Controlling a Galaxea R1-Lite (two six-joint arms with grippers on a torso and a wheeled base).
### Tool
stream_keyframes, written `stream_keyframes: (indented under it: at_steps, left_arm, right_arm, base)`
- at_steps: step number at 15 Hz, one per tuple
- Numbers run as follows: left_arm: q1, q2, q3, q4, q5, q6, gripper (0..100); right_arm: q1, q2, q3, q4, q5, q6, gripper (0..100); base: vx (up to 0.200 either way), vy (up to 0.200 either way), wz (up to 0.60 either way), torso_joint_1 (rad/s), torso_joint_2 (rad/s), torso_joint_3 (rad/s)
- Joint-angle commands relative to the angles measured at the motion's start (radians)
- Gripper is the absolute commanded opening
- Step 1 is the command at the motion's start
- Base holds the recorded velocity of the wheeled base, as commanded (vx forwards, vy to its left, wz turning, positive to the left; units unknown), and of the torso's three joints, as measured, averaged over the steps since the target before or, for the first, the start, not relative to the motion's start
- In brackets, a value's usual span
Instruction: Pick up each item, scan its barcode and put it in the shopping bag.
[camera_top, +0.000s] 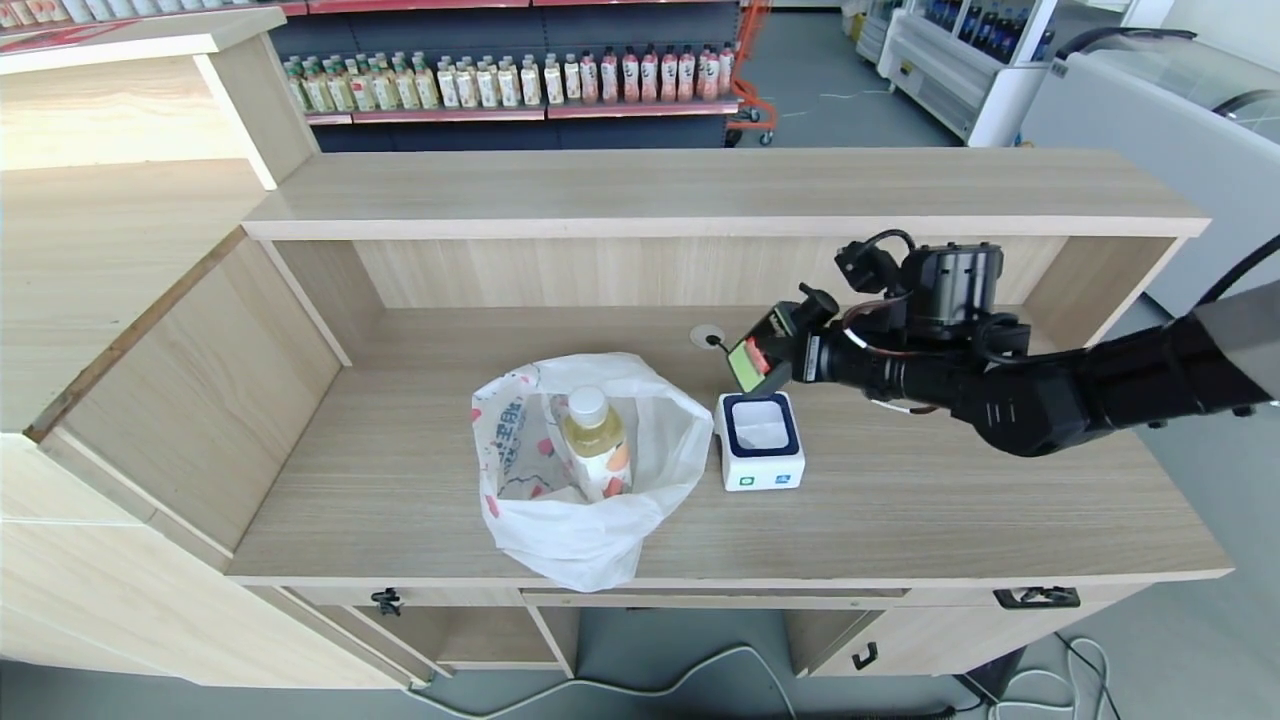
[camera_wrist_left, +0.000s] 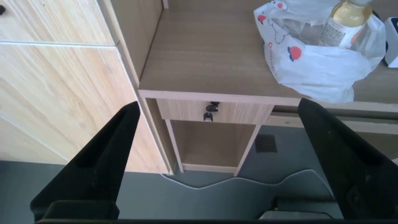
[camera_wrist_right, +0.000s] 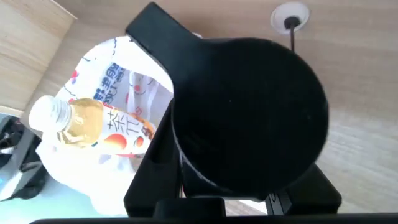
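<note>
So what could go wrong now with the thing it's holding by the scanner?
The container in the right gripper is tilted near the scanner; if the barcode faces away, it may not scan. The bottle stands in the floppy bag, so dropping the container in could knock it over or miss the opening.

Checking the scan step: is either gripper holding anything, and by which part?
Right gripper holds a dark round container by its sides, over the scanner. Left gripper is open, empty.

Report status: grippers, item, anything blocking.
Left gripper open, empty. Right gripper shut on item, held over scanner. Bottle in bag. Nothing between scanner and bag.
</note>
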Motion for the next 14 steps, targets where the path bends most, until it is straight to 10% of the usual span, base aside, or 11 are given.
stream_keyframes:
  at_steps: [1, 5, 14]
  left_arm:
    - [0.0, 0.0, 0.0, 0.0, 0.0, -0.002, 100]
    - [0.0, 0.0, 0.0, 0.0, 0.0, -0.002, 100]
    - [0.0, 0.0, 0.0, 0.0, 0.0, 0.003, 100]
  right_arm:
    - [-0.046, -0.183, 0.018, -0.003, -0.07, -0.155, 0]
    - [-0.024, -0.344, 0.259, -0.009, -0.253, -0.337, 0]
    - [0.013, -0.431, 0.431, -0.014, -0.274, -0.313, 0]
  base:
    - [0.0, 0.0, 0.0, 0.0, 0.0, 0.0]
    - [0.0, 0.0, 0.0, 0.0, 0.0, 0.0]
    - [0.0, 0.022, 0.0, 0.001, 0.0, 0.0]
